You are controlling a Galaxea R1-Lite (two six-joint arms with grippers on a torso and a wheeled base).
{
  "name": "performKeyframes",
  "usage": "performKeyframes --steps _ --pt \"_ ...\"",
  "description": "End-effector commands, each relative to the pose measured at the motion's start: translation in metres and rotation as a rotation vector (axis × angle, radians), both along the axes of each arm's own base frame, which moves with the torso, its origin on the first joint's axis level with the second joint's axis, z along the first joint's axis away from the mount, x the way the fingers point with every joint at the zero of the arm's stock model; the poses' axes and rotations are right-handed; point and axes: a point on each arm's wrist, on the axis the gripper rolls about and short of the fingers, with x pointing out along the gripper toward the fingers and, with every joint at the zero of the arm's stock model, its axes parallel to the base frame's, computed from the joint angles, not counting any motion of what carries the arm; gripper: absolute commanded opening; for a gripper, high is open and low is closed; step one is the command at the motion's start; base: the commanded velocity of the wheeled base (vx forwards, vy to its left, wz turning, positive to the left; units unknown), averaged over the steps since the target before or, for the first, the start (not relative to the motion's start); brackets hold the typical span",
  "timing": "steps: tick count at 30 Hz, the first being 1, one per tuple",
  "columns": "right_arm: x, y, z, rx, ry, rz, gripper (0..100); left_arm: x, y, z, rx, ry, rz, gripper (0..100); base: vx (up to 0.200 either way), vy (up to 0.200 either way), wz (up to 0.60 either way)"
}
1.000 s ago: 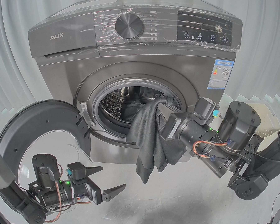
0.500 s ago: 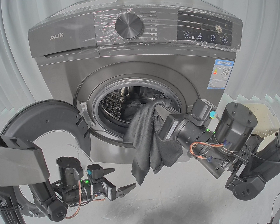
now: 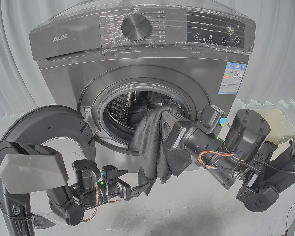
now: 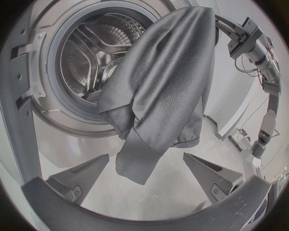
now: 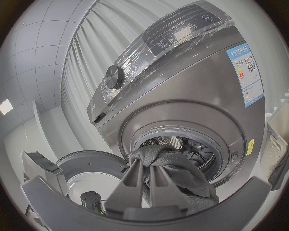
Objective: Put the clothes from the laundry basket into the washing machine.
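So at this point my right end effector [image 5: 146,165] was clenched on a dark grey garment [image 3: 152,146], right at the mouth of the washing machine [image 3: 135,68], at around 3 o'clock on the round opening. The top of the cloth was bunched over my fingers [image 5: 132,180] and partly inside the drum [image 4: 81,60]. The rest spilled out over the lower rim and hung down the front panel.

The garment's long axis ran pretty much 12 to 6. The gripped end was up at the opening, and the loose sleeve-like end pointed down toward 6, maybe a touch toward 7. It hung clear of the floor [image 3: 191,212].

My left end effector [image 4: 144,156] sat low, at about 7 o'clock from the opening, and was released, with the jaws spread wide. From the left wrist view the dangling end hung in line with the gap between them. In the head view the lower fingertip looked right at the hem, but I honestly couldn't tell if it touched.

The door [image 3: 46,125] was swung open at 8 o'clock. The laundry basket [image 3: 280,126] stood at 3 o'clock beside the machine.
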Motion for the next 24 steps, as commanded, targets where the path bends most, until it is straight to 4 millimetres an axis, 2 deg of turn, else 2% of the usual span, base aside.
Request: performKeyframes --steps 1,9,14,24 --pt "0.0 0.001 0.0 0.0 0.0 0.002 0 0.006 -0.003 -0.004 -0.002 0.0 -0.003 100 0.0 0.0 0.0" --pt "0.0 0.001 0.0 -0.001 0.001 0.002 0 0.018 -0.01 -0.016 -0.006 -0.002 -0.005 100 0.0 0.0 0.0" --pt "-0.001 0.001 0.0 0.003 0.0 0.002 0 0.028 -0.015 -0.019 -0.052 0.016 0.004 100 0.0 0.0 0.0" --pt "-0.001 0.001 0.0 0.011 -0.006 0.002 0 0.036 -0.021 -0.022 -0.079 0.01 -0.043 100 0.0 0.0 0.0"
